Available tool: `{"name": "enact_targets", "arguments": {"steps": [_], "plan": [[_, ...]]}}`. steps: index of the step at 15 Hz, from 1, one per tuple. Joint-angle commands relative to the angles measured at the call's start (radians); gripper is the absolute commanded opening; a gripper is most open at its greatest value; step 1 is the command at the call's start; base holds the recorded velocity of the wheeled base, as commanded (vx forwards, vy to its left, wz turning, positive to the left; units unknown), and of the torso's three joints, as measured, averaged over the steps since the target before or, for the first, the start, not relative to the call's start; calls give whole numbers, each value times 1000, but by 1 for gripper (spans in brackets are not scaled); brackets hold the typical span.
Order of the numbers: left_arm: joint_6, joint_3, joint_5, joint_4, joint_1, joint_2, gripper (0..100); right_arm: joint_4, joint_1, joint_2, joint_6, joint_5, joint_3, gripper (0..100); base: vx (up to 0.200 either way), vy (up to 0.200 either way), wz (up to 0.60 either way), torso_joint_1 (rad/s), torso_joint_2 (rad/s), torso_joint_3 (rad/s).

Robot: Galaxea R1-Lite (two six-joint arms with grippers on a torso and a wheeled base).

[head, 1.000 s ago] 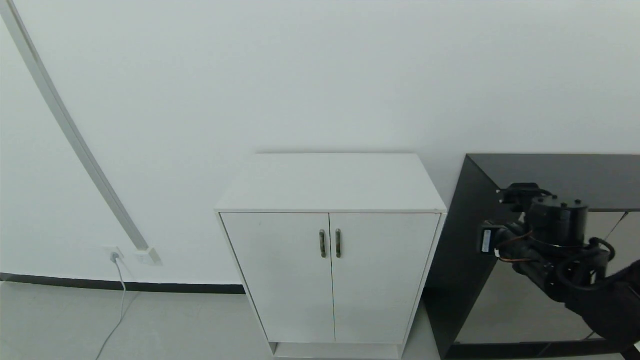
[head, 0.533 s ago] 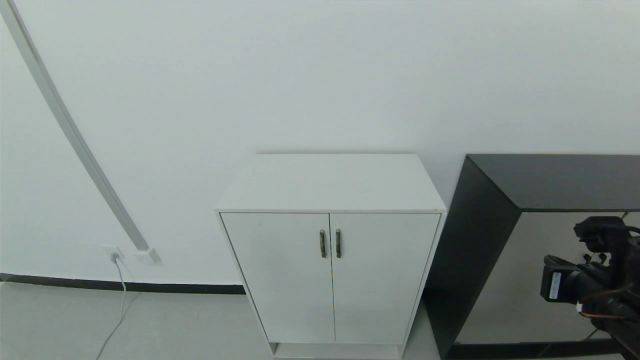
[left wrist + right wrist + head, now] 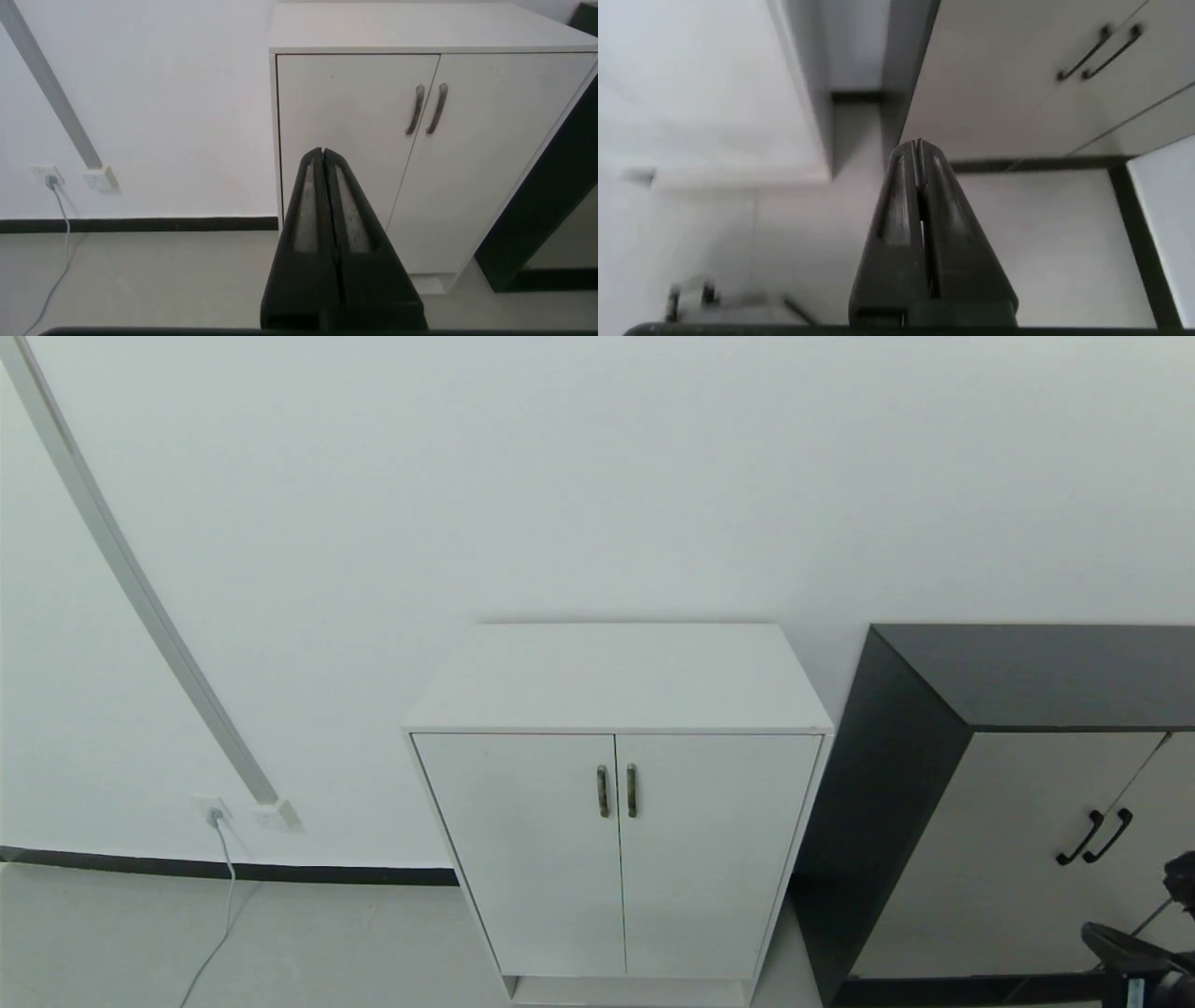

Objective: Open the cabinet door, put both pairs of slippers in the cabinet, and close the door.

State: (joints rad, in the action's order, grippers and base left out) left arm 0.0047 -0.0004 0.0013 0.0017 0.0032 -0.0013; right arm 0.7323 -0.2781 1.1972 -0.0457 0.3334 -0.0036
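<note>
**Head view: white cabinet shut, both grippers pinched closed on nothing**

The white cabinet (image 3: pixel 616 803) stands against the wall, both doors flush. Its paired handles (image 3: pixel 616 791) sit side by side at the centre seam. The foot of the cabinet is cut off by the frame edge, so the floor just in front of it cannot be seen.

Touching or just beside the cabinet's right flank stands a black cabinet (image 3: pixel 910 803), its doors also shut; whether there is a gap between the two cannot be told. A dark piece of the right arm (image 3: pixel 1134 947) shows low and well to the right of the white cabinet, mostly cropped.

Left of the cabinet, low on the wall, are a socket (image 3: pixel 215 812) with a cable (image 3: pixel 219 915) trailing to the floor, and a grey conduit (image 3: pixel 140 588) slanting up the wall.

Left wrist view: the left gripper (image 3: pixel 322 151) faces the cabinet's left door from in front, apart from it, its fingers pressed together with nothing between them.

Right wrist view: the right gripper (image 3: pixel 920 143) has its fingers likewise pressed together and empty. It points toward the black cabinet's base; a pale surface to one side is too blurred to name.
</note>
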Motion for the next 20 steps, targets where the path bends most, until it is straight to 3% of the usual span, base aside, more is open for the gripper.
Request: {"name": "enact_targets", "arguments": {"steps": [1, 3, 7, 20], "plan": [[0, -1, 0, 0, 0, 1, 0, -185, -1, -225, 14, -106, 4, 0, 0, 0, 0, 0, 0, 0], [0, 0, 0, 0, 0, 1, 0, -344, -1, -297, 23, -194, 4, 0, 0, 0, 0, 0, 0, 0], [0, 0, 0, 0, 0, 1, 0, -539, -9, -364, 23, -198, 4, 0, 0, 0, 0, 0, 0, 0], [0, 0, 0, 0, 0, 1, 0, -731, 13, -492, 30, -263, 4, 0, 0, 0, 0, 0, 0, 0]]}}
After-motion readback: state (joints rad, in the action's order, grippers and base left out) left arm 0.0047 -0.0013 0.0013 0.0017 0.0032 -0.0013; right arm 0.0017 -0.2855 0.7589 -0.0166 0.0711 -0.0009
